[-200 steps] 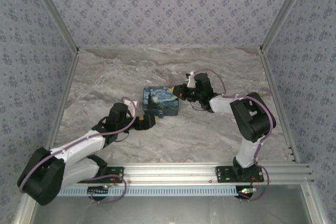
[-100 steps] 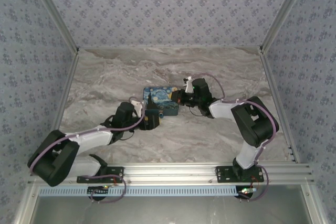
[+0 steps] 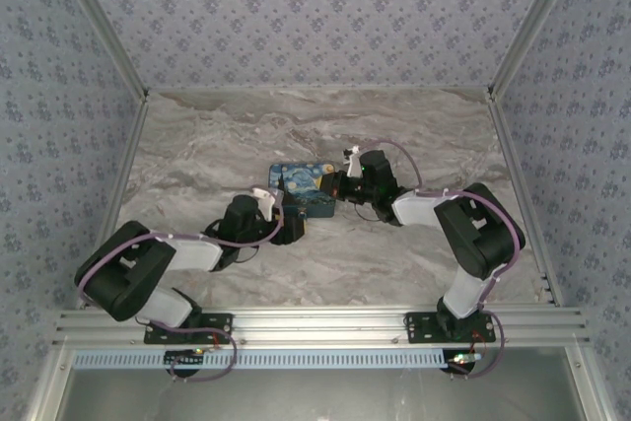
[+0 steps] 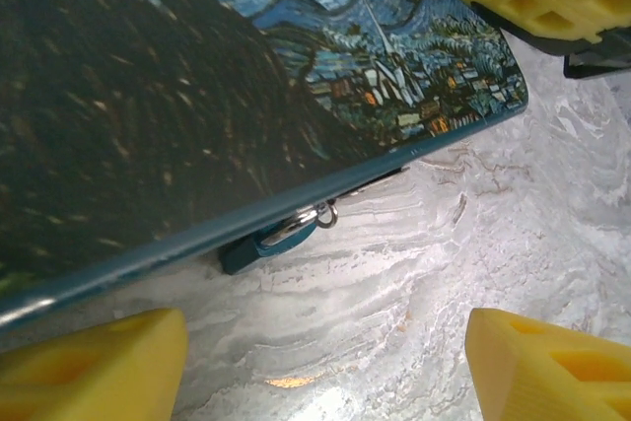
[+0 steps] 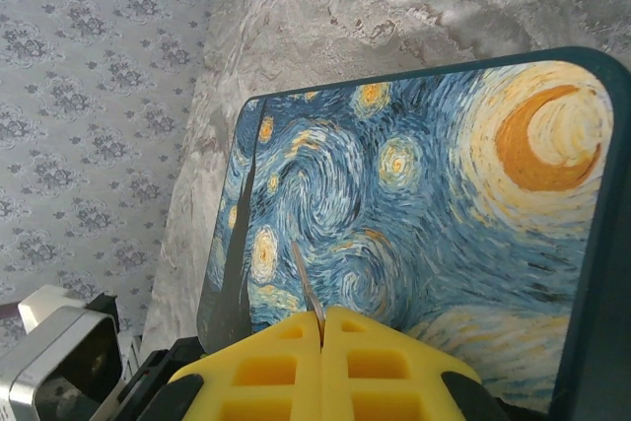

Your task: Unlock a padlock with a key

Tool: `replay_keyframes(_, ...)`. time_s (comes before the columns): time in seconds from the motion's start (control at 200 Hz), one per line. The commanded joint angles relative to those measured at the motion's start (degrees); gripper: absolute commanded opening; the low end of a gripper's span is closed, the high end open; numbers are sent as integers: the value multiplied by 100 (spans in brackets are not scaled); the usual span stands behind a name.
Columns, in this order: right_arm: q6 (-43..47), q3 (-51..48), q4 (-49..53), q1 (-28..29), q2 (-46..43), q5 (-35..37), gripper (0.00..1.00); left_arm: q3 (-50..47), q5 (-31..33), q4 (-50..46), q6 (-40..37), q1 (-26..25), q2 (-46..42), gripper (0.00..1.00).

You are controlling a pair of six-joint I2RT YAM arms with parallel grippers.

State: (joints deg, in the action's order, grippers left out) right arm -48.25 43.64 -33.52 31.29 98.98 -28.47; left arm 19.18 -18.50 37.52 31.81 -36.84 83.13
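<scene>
The left fingers (image 4: 99,362) are spread wide over the bench (image 4: 463,244), holding nothing, right at the near edge of the box (image 4: 148,96). Just ahead of the gap between them sits the padlock (image 4: 258,246) — teal, tucked under the box's front rim, with its silvery shackle up against that rim. Farther on, at the box's right side, the right fingers (image 5: 335,347) are pressed together on the key (image 5: 304,278) — a thin sliver sticking out from between them over the painted lid.
</scene>
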Motion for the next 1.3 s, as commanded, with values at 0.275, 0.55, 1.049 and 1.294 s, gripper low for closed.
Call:
replay_keyframes(0.275, 9, -225, 768, 170, 141, 201, 0, -48, 865, 1021, -406, -305, 738, 70)
replay_keyframes(0.55, 9, -224, 750, 224, 139, 220, 0, 164, 1460, 998, -391, -525, 1108, 67)
replay_keyframes(1.049, -16, -254, 679, 257, 144, 193, 0, 723, 2397, 264, -293, -746, 1508, 59)
replay_keyframes(1.294, -13, -246, 680, 256, 134, 176, 0, 865, 2449, 203, -244, -749, 1686, 49)
